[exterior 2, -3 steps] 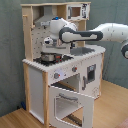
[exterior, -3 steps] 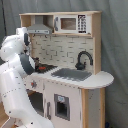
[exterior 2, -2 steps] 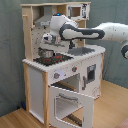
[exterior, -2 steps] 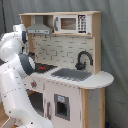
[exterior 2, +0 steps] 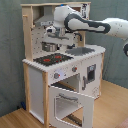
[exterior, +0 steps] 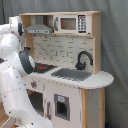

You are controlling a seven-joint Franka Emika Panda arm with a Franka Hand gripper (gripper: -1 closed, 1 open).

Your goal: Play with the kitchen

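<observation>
Arm: a glossy white robot arm [exterior: 12,85] with rounded shells and black joints fills the first exterior view's left; in the second exterior view it reaches in from the second exterior view's right, across the top of the toy.
Hand: the hand [exterior 2: 52,36] hangs over the back of the stovetop, under the hood; I cannot tell whether its fingers are wide or narrow.
Kitchen: the kitchen [exterior: 75,75] is a tall toy of white panels and pale wood, standing on a wooden floor [exterior 2: 15,119] before a grey curtain [exterior: 114,45].
Stovetop: a flat black square [exterior 2: 52,59] with red rings, at the second exterior view's left end of the counter.
Knobs: two round knobs [exterior 2: 56,75] sit on the front panel below the stovetop.
Oven door: a white frame with a clear window [exterior 2: 71,103], hinged at its left side and swung open outward.
Back wall: white brick-pattern tiles [exterior: 60,50].
Hood: a grey slanted hood [exterior: 39,29] beneath the top shelf.
Microwave: a small white box with a dark window [exterior: 72,23] on the upper shelf.
Sink: a shallow grey rectangular basin [exterior: 71,74] set in the counter.
Faucet: a black curved spout [exterior: 83,59] behind the sink.
</observation>
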